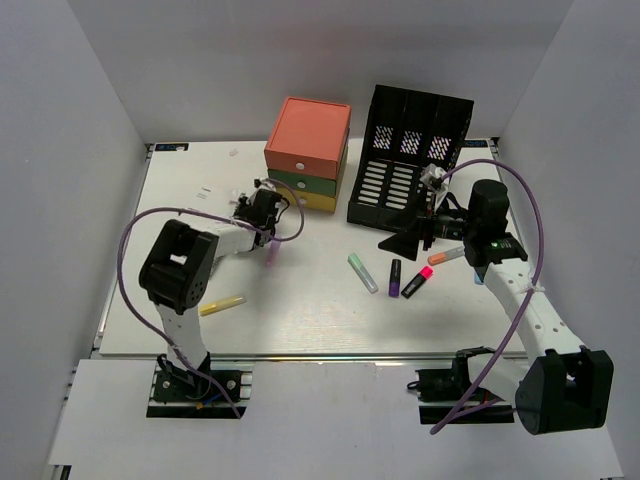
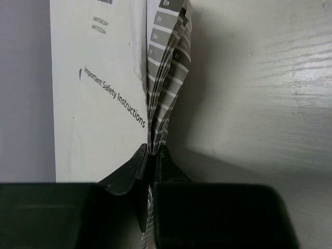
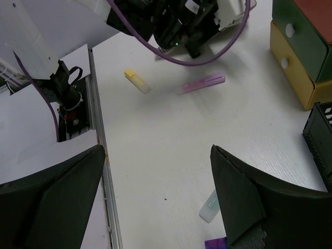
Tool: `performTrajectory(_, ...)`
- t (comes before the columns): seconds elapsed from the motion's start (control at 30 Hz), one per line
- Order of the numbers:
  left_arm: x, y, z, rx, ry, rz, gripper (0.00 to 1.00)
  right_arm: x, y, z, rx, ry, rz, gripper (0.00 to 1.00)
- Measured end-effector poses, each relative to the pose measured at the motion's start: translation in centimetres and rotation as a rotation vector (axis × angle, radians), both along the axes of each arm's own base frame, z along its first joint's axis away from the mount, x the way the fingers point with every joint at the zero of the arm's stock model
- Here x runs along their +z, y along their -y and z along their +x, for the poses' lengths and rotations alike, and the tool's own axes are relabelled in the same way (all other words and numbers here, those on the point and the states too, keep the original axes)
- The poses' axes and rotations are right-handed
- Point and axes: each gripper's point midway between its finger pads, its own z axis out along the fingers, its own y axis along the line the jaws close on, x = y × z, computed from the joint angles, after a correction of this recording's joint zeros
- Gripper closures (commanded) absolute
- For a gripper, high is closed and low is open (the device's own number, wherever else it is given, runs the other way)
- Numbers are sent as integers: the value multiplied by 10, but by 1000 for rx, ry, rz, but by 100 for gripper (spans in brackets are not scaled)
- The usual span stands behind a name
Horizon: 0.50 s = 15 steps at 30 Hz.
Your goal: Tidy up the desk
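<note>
The desk point(image 1: 300, 320) is a wide white tabletop. My left gripper point(image 1: 262, 207) hangs over its back left part, just left of the drawer box. In the left wrist view this gripper point(image 2: 154, 148) is shut on the edge of a folded booklet point(image 2: 104, 104) printed "Important Safety Instructions", whose pages fan out above the fingertips. My right gripper point(image 1: 405, 240) stands open in front of the file rack. In the right wrist view the pale green highlighter and a purple end show on the desk point(image 3: 171, 129) between its fingers, next to the right one.
A three-drawer box point(image 1: 310, 150) in orange, green and yellow and a black file rack point(image 1: 410, 155) stand at the back. Highlighters lie loose: yellow point(image 1: 222, 305), pink point(image 1: 272, 252), pale green point(image 1: 362, 272), purple point(image 1: 395, 277), red-capped point(image 1: 417, 282), orange point(image 1: 447, 255).
</note>
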Motion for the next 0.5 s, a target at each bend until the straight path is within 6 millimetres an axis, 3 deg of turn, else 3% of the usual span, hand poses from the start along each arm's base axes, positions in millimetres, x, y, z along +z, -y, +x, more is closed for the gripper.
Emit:
performTrajectory(0.1,21,3,0,-13,33,-51,100,0,0,0,3,0,1,12)
performTrajectory(0.37,116,23,9,-73,231,-245,100,1,0,-3,13,1,5,13)
performTrajectory(0.5,148,27,7,-91,288,-315,100,3,0,-4,17,6,6,13)
